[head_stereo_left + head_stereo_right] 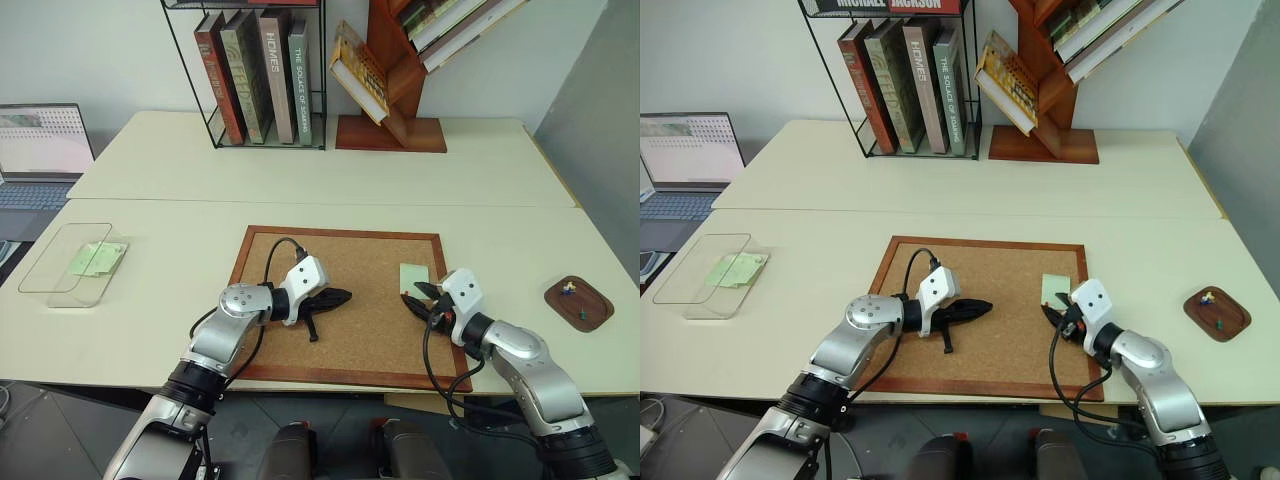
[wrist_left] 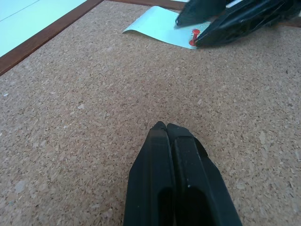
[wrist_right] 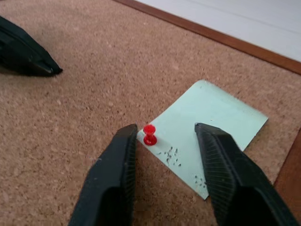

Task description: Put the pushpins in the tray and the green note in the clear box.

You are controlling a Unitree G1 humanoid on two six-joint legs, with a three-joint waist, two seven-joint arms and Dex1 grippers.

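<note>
Corkboard (image 1: 370,330) mid-counter carries both arms: left end effector (image 1: 342,296) pressed together, empty, resting there. Right end effector (image 3: 165,136) stands parted astride a red pushpin (image 3: 149,134) pinning the green note (image 3: 214,127), not yet gripping it.

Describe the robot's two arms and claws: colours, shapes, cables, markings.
Both arms are silver-grey metal with rounded joint housings. Each wrist carries a white boxy block with small dark dots. A thin black cable loops from each block back along the arm. The left claw and right claw each have two black, tapered plastic fingers; the right claw's fingers have finely ribbed inner faces.
</note>
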